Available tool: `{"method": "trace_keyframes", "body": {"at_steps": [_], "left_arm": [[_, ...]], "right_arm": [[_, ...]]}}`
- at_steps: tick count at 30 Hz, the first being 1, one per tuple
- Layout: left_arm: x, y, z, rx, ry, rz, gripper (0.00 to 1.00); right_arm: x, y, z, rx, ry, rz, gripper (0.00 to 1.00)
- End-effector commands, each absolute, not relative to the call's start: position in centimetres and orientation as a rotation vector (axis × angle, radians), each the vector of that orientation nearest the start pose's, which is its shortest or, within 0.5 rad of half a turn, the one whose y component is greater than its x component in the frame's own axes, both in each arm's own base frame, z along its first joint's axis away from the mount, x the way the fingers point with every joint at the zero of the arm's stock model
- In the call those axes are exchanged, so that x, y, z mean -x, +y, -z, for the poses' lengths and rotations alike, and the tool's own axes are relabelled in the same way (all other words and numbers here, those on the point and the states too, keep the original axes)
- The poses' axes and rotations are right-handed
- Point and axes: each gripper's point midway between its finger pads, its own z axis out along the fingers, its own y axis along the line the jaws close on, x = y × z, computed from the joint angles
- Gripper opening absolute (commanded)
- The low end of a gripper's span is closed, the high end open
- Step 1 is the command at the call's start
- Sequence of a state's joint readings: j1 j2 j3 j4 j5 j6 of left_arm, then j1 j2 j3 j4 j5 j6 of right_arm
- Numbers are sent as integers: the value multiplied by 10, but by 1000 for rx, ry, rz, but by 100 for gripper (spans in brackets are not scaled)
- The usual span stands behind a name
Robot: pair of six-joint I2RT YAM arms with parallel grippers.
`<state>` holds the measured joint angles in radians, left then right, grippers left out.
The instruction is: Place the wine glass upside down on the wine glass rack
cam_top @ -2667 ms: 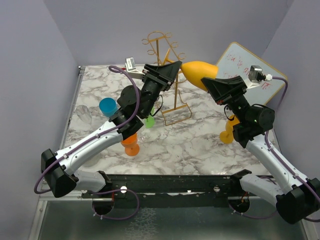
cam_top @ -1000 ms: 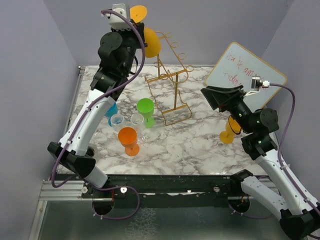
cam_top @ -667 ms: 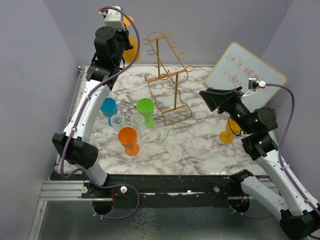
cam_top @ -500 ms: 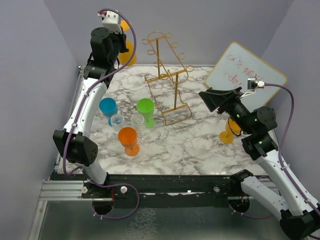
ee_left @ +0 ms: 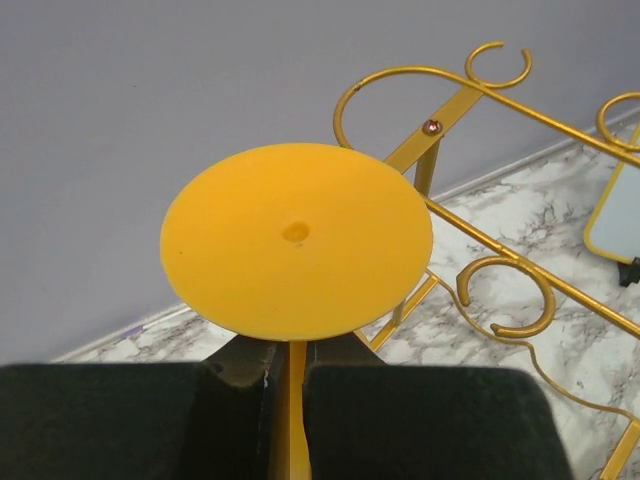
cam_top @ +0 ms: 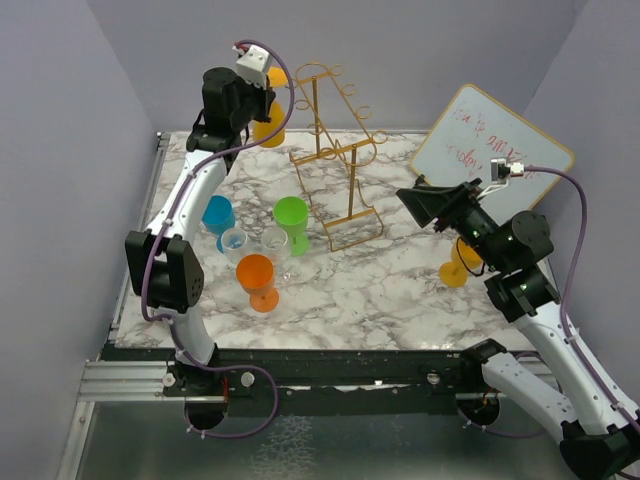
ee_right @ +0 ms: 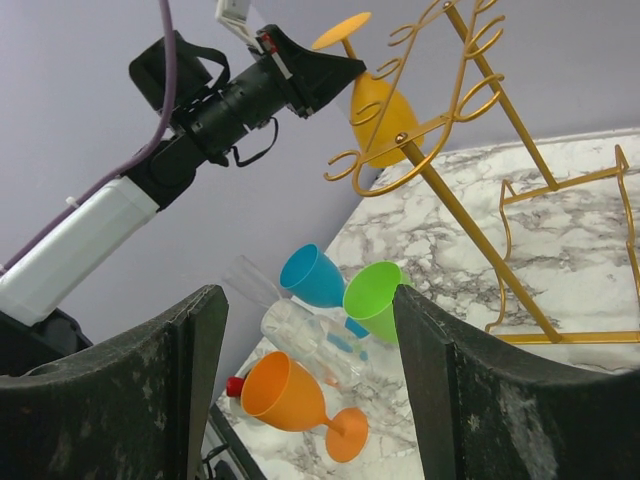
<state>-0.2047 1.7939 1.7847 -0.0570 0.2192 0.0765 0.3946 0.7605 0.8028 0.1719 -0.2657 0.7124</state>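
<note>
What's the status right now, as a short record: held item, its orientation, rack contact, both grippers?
held item: yellow wine glass
orientation: foot up, bowl down, tilted
left gripper: shut on the stem
right gripper: open, empty
wine glass rack: upright, no glass hung
glass vs rack: beside the top loops, not yet hooked

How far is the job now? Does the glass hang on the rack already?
Done: the left pincer grips the yellow wine glass by its stem, foot up. In hand: the glass is held beside the wine glass rack, not hooked in. Left: slide the stem into a curled loop and release. The right pincer is open and empty.
</note>
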Motion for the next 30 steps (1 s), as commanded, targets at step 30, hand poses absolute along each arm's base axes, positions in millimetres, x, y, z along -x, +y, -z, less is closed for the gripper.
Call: {"method": "trace_keyframes", "body": {"at_steps": [30], "left_arm": [[-586, -164, -347, -559, 1501, 338, 0]], "right_arm": [[-251, 191, -402, 70, 1431, -1121, 70]]}}
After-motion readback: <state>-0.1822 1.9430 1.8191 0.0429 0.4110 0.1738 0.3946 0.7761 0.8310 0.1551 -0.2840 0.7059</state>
